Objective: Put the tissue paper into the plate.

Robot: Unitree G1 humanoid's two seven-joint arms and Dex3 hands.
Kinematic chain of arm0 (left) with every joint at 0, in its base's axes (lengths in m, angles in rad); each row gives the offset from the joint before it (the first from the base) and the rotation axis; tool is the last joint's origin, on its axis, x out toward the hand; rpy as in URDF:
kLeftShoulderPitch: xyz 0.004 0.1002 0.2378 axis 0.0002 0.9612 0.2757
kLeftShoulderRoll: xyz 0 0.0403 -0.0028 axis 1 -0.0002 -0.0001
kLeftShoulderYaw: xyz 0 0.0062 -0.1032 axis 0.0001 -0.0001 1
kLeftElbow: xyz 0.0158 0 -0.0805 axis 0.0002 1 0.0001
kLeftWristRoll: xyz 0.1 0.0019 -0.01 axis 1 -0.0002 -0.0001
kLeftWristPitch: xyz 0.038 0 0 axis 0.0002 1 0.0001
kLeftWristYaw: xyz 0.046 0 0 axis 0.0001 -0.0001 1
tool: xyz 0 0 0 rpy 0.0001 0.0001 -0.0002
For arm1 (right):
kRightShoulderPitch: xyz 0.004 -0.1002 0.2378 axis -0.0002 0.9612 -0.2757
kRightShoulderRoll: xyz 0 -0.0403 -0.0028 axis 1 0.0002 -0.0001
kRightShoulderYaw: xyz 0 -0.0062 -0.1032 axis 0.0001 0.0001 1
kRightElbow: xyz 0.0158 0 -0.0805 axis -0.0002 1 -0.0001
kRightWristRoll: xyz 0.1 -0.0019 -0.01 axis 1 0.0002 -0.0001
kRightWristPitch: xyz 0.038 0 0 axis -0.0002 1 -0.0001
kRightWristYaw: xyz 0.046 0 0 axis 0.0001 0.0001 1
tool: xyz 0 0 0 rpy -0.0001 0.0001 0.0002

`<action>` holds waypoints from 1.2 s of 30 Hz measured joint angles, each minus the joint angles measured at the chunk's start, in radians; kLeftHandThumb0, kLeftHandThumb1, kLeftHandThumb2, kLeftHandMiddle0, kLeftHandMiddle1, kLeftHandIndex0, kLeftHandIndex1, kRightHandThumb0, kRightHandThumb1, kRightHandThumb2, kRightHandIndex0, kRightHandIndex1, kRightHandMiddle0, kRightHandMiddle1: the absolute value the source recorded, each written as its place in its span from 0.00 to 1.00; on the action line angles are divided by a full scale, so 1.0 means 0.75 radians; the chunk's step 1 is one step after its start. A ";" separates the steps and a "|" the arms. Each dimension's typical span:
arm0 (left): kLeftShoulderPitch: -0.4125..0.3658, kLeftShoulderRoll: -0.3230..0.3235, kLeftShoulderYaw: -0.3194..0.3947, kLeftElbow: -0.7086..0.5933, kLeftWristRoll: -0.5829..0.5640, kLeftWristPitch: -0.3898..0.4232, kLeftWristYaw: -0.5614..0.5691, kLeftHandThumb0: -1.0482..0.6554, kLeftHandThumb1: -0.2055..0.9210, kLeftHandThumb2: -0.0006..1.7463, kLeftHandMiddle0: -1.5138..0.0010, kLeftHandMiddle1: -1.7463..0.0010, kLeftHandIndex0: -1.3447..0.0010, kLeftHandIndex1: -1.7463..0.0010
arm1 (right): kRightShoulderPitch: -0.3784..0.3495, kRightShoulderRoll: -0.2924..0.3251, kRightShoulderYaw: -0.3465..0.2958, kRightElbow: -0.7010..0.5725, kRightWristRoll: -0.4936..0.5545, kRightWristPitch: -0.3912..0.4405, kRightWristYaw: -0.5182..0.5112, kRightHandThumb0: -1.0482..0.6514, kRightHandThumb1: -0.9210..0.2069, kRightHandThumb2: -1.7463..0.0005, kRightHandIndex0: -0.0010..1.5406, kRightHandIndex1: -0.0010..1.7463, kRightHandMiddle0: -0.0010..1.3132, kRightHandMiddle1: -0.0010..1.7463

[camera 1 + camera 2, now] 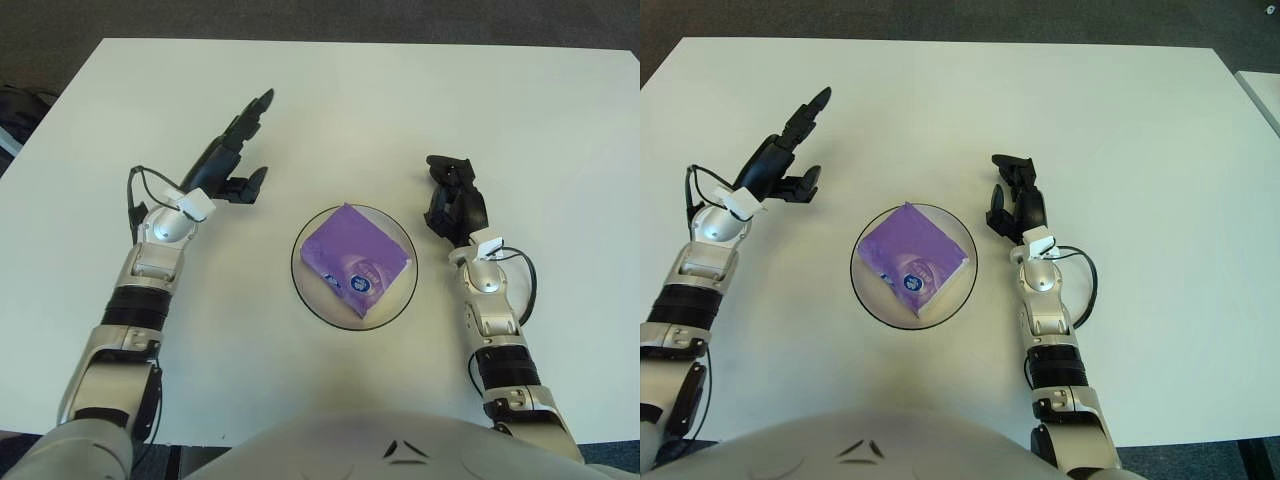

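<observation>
A purple tissue pack [353,259] lies flat inside the round plate [305,296] with a dark rim, near the table's middle. My left hand [235,150] is well to the left of the plate, over bare table, its fingers stretched out straight and holding nothing. My right hand [453,195] shows just right of the plate, its black fingers loosely bent and holding nothing.
The white table [360,100] stretches wide behind the plate and to both sides. Dark floor borders its far edge and left corner. The table's near edge runs close in front of my body.
</observation>
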 measured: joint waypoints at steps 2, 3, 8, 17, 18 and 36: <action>0.079 -0.052 0.010 -0.064 -0.005 0.007 0.050 0.04 1.00 0.66 0.92 0.98 0.99 0.86 | 0.005 0.001 0.001 -0.008 0.000 0.001 0.001 0.27 0.00 0.48 0.15 0.30 0.00 0.61; 0.128 -0.084 0.007 -0.106 0.007 0.024 0.076 0.04 1.00 0.66 0.91 0.98 0.99 0.83 | 0.008 0.001 0.001 -0.011 0.000 0.001 0.001 0.27 0.00 0.48 0.15 0.30 0.00 0.61; 0.309 -0.212 0.002 -0.244 0.057 0.165 0.171 0.08 1.00 0.65 0.91 0.99 1.00 0.78 | 0.021 -0.002 -0.002 -0.012 -0.002 0.008 0.000 0.27 0.00 0.48 0.15 0.29 0.00 0.61; 0.378 -0.358 0.003 -0.241 0.125 0.275 0.361 0.18 1.00 0.61 0.89 0.98 1.00 0.70 | 0.032 -0.007 -0.002 -0.012 -0.003 0.023 0.000 0.27 0.00 0.47 0.15 0.29 0.00 0.61; 0.372 -0.369 0.003 -0.226 0.126 0.264 0.375 0.19 1.00 0.60 0.89 0.98 1.00 0.69 | 0.032 -0.007 -0.002 -0.012 -0.003 0.023 0.000 0.27 0.00 0.47 0.15 0.29 0.00 0.61; 0.294 -0.395 0.032 -0.063 0.048 0.180 0.382 0.17 1.00 0.60 0.89 0.98 1.00 0.70 | 0.037 -0.005 0.005 -0.010 -0.005 0.026 0.000 0.27 0.00 0.47 0.16 0.29 0.00 0.61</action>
